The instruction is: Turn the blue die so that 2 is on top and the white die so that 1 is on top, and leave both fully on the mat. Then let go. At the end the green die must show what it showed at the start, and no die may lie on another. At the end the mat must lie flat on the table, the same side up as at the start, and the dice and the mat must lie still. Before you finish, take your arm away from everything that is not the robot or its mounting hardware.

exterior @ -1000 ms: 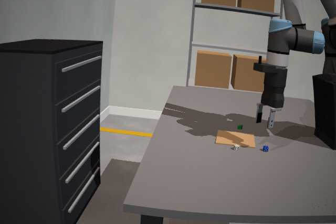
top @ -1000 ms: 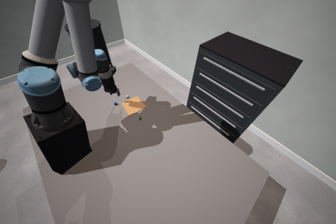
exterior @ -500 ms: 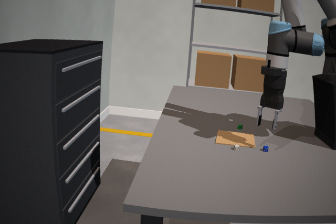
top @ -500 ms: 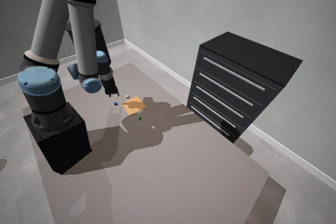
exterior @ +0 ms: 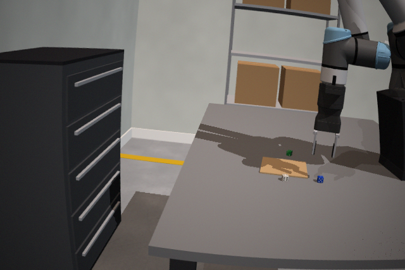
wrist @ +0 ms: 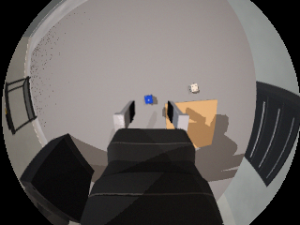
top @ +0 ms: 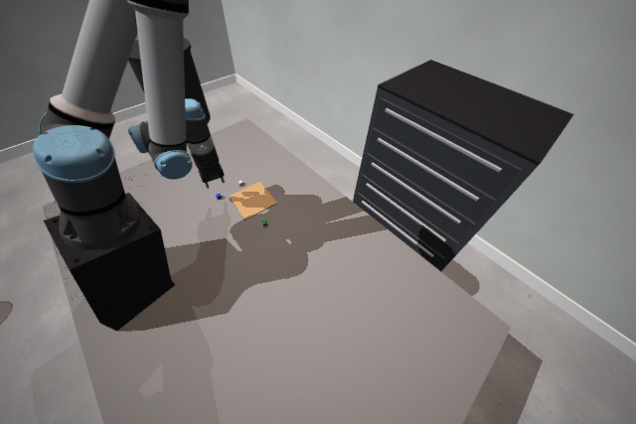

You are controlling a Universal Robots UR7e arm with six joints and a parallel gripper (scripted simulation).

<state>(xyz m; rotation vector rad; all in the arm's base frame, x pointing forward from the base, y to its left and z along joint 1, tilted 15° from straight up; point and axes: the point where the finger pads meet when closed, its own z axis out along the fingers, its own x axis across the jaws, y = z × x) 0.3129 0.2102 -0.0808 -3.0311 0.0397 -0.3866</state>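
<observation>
The blue die (top: 218, 196) (exterior: 320, 179) (wrist: 148, 99) lies on the table, off the mat. The white die (top: 240, 183) (exterior: 285, 177) (wrist: 194, 87) lies on the table close beside the mat's edge. The green die (top: 264, 222) (exterior: 289, 152) lies on the table on the mat's other side; it is hidden in the wrist view. The orange mat (top: 261, 192) (exterior: 267, 170) (wrist: 206, 109) lies flat with no die on it. The die numbers are too small to read surely. My gripper (top: 216, 183) (exterior: 323, 155) (wrist: 151, 107) is open and empty, pointing down above the table near the blue die.
The grey table (top: 359, 317) (exterior: 235, 221) carries the arm's black base block (top: 123, 275) (exterior: 390, 136). A dark drawer cabinet (top: 426, 152) (exterior: 94, 113) stands beside the table. A shelf with brown boxes (exterior: 256, 84) stands behind it. Shadows of the arm fall across the mat and the green die.
</observation>
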